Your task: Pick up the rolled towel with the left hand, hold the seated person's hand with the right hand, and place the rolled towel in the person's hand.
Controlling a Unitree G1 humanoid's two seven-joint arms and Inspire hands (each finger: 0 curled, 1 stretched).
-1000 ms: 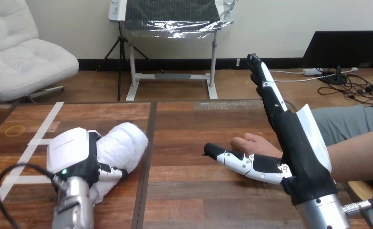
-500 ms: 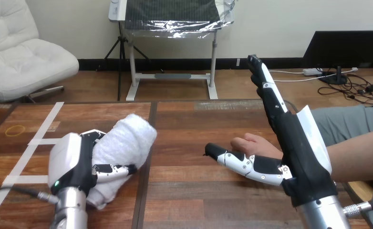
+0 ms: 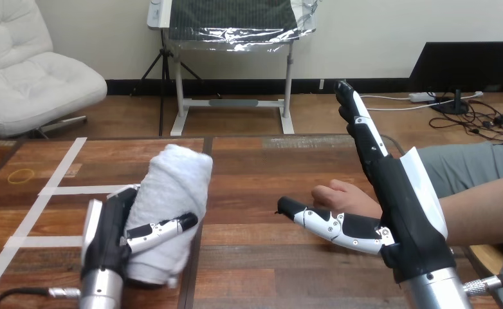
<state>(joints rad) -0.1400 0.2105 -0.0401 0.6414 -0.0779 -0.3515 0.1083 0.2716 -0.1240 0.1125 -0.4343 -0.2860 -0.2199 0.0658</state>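
Much of the person's hand [image 3: 339,194] is covered by the right hand [image 3: 400,212]; only its left part is seen, and whether the two touch cannot be told. The person's forearm [image 3: 480,206] is cut off by the right edge. The near left side of the rolled towel [image 3: 175,183] is hidden behind the left hand [image 3: 107,232], whose fingers are mostly concealed by the towel. The left forearm [image 3: 101,293] and the right forearm [image 3: 432,295] are cut off by the bottom edge.

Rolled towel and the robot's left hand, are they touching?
Touching. The head view shows the left hand curled round the rolled towel, thumb across it.
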